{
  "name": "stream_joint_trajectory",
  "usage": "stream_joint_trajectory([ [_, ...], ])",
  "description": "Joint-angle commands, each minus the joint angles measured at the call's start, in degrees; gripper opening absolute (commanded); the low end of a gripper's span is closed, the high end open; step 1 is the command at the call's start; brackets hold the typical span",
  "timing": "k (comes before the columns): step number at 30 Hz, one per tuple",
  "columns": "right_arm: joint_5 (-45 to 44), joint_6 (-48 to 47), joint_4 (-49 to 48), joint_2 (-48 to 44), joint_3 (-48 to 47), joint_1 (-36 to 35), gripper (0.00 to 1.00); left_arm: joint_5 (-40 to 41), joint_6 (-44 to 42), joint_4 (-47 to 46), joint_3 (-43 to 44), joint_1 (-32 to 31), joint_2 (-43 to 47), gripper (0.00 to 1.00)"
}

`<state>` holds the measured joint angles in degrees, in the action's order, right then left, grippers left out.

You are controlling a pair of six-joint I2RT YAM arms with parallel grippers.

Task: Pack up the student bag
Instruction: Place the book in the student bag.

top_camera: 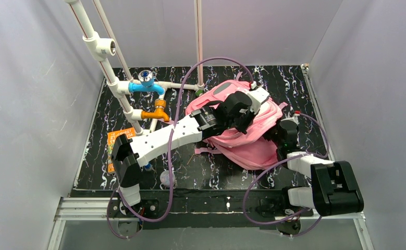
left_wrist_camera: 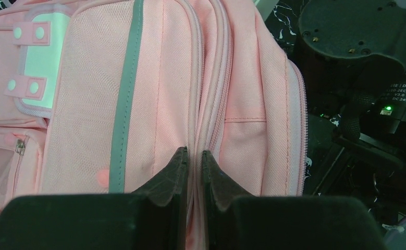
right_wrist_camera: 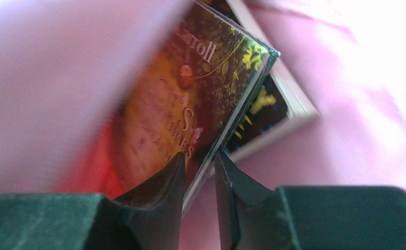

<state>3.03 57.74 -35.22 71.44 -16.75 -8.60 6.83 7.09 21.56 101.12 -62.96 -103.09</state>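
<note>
The student bag (top_camera: pixel 253 148), a large pink backpack with grey trim, lies right of the table's middle. My left gripper (top_camera: pixel 244 112) is above it, shut on a fold of pink fabric by the zip; in the left wrist view the gripper (left_wrist_camera: pixel 193 153) pinches that seam of the bag (left_wrist_camera: pixel 154 78). My right gripper (top_camera: pixel 280 134) reaches into the bag from the right. In the right wrist view the gripper (right_wrist_camera: pixel 198 156) is inside the pink lining, partly open around the edge of a colourful book (right_wrist_camera: pixel 190 94). A second book (right_wrist_camera: pixel 273 120) lies behind it.
A white pipe frame (top_camera: pixel 107 49) with a blue fitting (top_camera: pixel 146 83) and an orange fitting (top_camera: pixel 159 112) stands at the back left. An orange flat item (top_camera: pixel 118 138) lies by the left arm. The right arm's black body (left_wrist_camera: pixel 357 52) sits just right of the bag.
</note>
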Motion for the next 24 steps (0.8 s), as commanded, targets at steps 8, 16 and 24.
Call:
stream_joint_trajectory([
  [8, -2.42, -4.53, 11.99, -11.57, -8.08, -0.90, 0.69, -2.52, 0.55, -2.12, 2.94, -0.26, 2.44, 0.00],
  [16, -19.16, -20.32, 71.54, -30.47, -20.79, -0.89, 0.98, -2.08, 1.75, -3.54, -0.46, 0.02, 3.06, 0.00],
  [24, -33.23, -18.55, 95.06, -31.49, -41.29, -3.18, 0.98, -3.25, 3.95, 0.80, -0.28, 0.07, 3.96, 0.51],
])
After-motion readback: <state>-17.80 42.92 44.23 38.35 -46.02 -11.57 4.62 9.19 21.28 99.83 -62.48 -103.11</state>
